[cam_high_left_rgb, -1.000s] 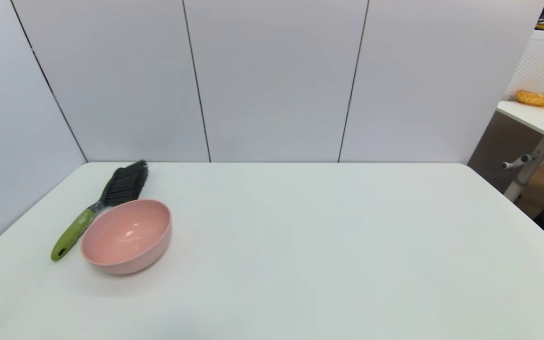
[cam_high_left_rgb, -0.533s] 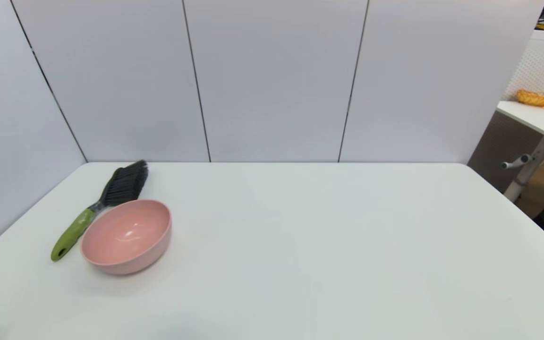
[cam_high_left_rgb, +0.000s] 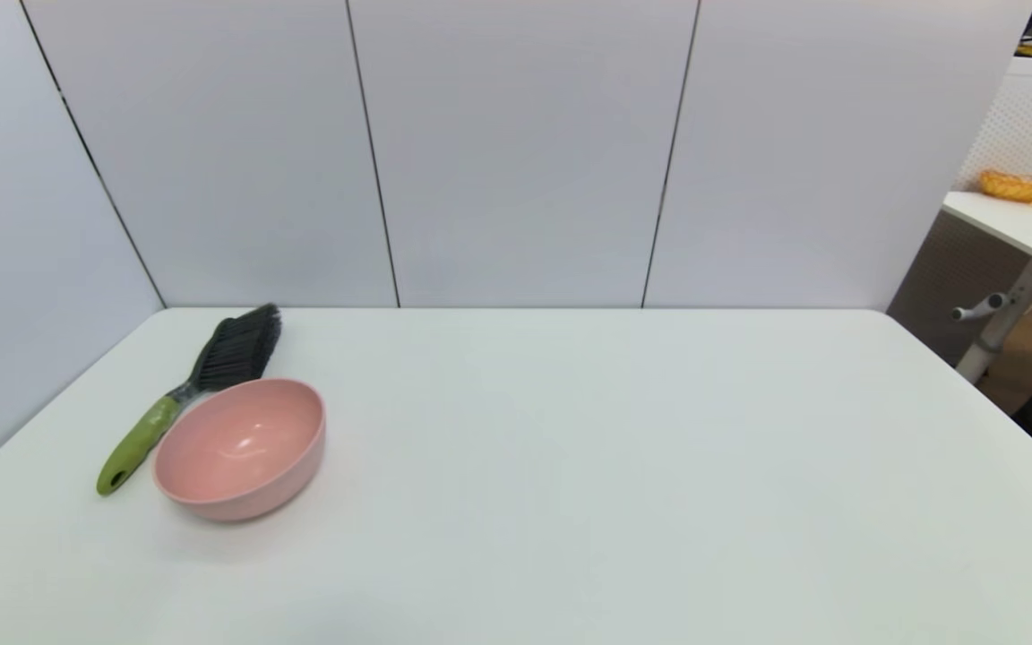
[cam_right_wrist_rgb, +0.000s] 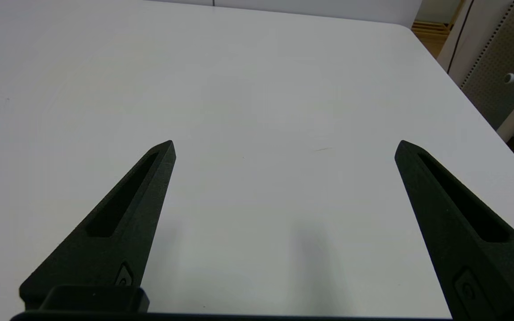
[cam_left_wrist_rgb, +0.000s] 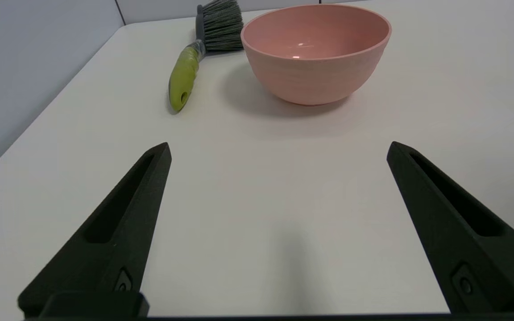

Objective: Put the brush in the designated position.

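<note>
The brush [cam_high_left_rgb: 189, 390] lies flat at the table's far left, its black bristle head toward the back wall and its lime-green handle [cam_left_wrist_rgb: 182, 79] toward the front. It rests just left of a pink bowl, close to or touching it. My left gripper [cam_left_wrist_rgb: 278, 149] hovers open over bare table, short of the bowl and brush, holding nothing. Over the bare right half of the table, my right gripper [cam_right_wrist_rgb: 285, 147] is also open and empty. Neither arm shows in the head view. The designated position carries no visible mark.
A pink bowl [cam_high_left_rgb: 240, 446] stands upright and empty beside the brush. Grey wall panels [cam_high_left_rgb: 516, 152] close the table's back and left sides. The table's right edge [cam_high_left_rgb: 982, 394] drops off toward another desk and boxes.
A dark tip at the bottom-left corner of the head view one second ago has left that view. The brush and bowl have not moved.
</note>
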Available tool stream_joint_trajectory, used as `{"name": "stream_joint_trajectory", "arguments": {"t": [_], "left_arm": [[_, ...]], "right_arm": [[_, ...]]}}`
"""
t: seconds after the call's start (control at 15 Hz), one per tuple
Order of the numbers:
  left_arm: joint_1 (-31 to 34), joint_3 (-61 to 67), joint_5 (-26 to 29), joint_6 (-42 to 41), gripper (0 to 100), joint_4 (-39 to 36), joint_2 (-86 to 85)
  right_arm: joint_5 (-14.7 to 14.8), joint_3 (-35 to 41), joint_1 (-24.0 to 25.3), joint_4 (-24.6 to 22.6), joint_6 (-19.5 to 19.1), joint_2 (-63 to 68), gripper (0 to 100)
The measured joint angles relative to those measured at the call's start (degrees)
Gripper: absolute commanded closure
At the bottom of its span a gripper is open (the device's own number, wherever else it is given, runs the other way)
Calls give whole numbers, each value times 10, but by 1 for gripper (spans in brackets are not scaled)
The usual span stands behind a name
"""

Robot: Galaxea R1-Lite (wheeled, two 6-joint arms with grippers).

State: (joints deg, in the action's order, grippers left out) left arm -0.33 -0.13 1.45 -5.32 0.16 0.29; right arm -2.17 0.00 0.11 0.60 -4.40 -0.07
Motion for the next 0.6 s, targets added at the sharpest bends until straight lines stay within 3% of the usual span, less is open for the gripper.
{"name": "stream_joint_trajectory", "arguments": {"t": [0.2, 0.6], "left_arm": [[0, 1, -13, 49, 0, 0, -3], [1, 1, -14, 53, 0, -1, -4]], "right_arm": [[0, 0, 0, 0, 0, 0, 0], [0, 0, 0, 0, 0, 0, 0]]}}
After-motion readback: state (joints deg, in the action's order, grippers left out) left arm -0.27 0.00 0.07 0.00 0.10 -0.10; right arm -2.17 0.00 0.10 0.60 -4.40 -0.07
